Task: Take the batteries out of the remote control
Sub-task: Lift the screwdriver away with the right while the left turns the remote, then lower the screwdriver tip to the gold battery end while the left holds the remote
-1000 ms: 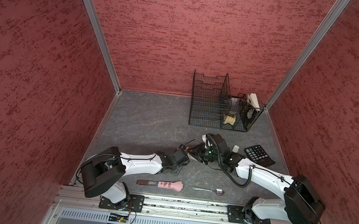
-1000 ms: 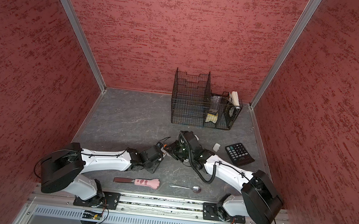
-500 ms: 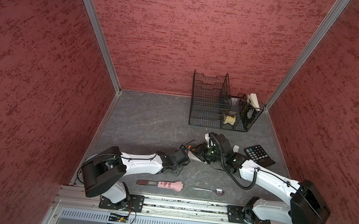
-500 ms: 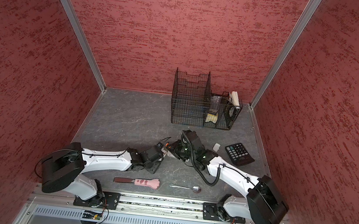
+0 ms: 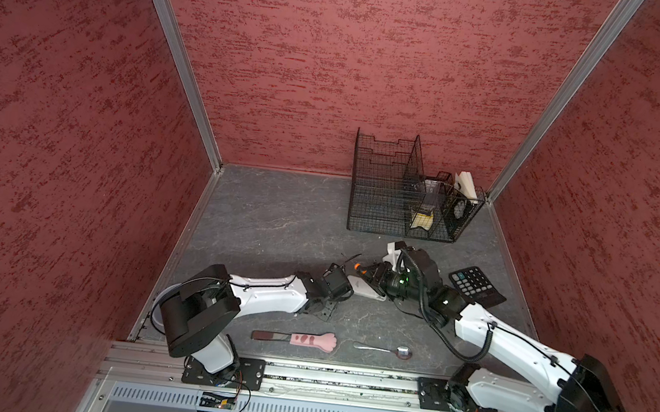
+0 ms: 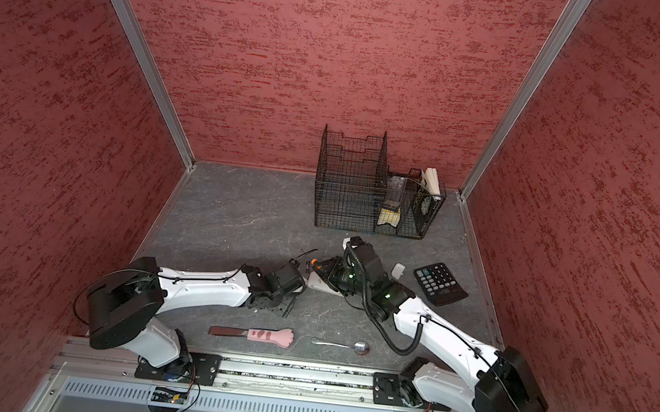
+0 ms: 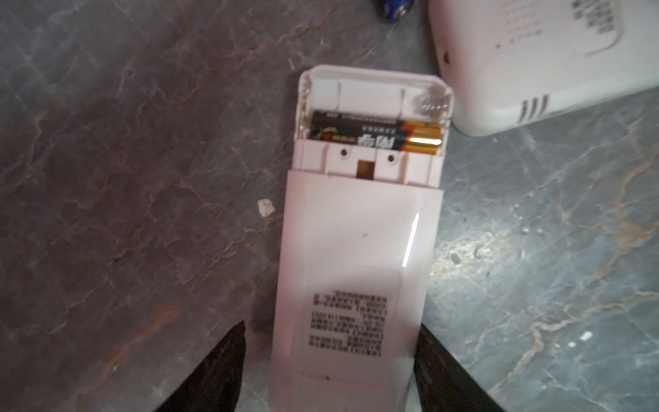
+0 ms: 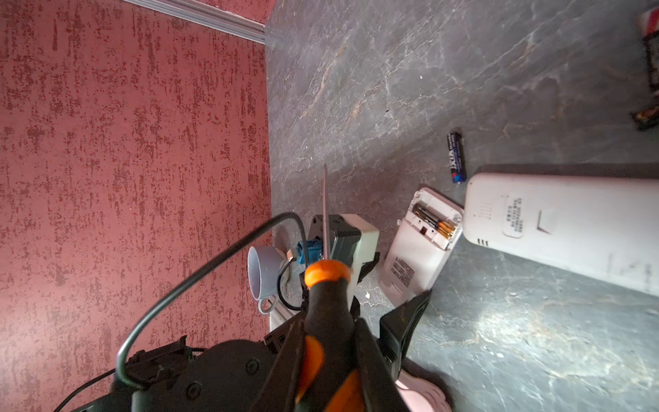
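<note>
A small white remote control (image 7: 356, 249) lies back up on the grey floor, its battery bay uncovered. One black and gold battery (image 7: 374, 137) sits in the bay, also seen from the right wrist (image 8: 433, 221). A blue battery (image 8: 457, 157) lies loose beside a larger white remote (image 8: 563, 228). My left gripper (image 7: 332, 324) is open and straddles the small remote's near end, with a gap at one finger. My right gripper (image 8: 328, 324) is shut on an orange-handled screwdriver (image 8: 326, 285), whose shaft points past the small remote. Both top views show the grippers meeting mid-floor (image 5: 347, 288) (image 6: 328, 267).
A black wire basket (image 5: 378, 204) stands at the back right. A black calculator (image 5: 476, 285) lies right of the right wrist. Near the front rail lie a pink paw-handled tool (image 5: 306, 339) and a metal spoon (image 5: 382, 349). Red walls close in three sides.
My left jaws have widened around the small remote. The right arm has drawn back slightly to the right, still holding the screwdriver.
</note>
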Action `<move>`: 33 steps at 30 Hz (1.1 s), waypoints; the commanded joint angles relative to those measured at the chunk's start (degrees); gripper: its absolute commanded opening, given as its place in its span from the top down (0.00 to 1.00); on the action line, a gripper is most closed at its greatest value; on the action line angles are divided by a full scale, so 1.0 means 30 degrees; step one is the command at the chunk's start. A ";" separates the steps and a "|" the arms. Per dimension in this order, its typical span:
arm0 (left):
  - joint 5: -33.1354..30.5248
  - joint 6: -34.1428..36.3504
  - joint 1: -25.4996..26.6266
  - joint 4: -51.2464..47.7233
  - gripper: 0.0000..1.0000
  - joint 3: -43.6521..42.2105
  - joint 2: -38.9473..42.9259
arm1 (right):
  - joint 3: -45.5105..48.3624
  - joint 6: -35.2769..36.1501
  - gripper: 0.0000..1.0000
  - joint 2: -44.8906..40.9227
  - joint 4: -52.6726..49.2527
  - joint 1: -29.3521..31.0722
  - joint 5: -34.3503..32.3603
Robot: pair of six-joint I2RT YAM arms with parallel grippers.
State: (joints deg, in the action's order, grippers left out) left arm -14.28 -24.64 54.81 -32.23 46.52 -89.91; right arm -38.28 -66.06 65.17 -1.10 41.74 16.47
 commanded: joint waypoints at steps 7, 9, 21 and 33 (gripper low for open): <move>-0.0440 -0.1649 -0.0916 -0.2394 0.26 0.0300 0.0711 | 0.0017 0.0626 1.00 -0.0641 -0.0334 -0.0084 -0.0304; -0.0271 -0.1966 -0.1205 -0.2734 0.26 0.0363 0.0908 | -0.0002 0.0690 1.00 -0.0658 -0.0437 -0.0084 -0.0279; -0.0492 -0.3546 -0.2303 -0.3691 0.25 0.0508 0.0797 | -0.1038 0.1513 1.00 0.0656 -0.0382 -0.0099 0.0731; 0.1321 -0.3449 -0.4392 -0.3367 0.25 0.1352 0.2291 | 0.0990 0.3554 1.00 0.0313 -0.1566 -0.0096 0.3313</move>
State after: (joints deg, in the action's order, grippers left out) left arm -11.84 -34.26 42.39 -42.30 49.08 -85.54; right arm -37.74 -57.01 67.13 -6.92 41.71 22.50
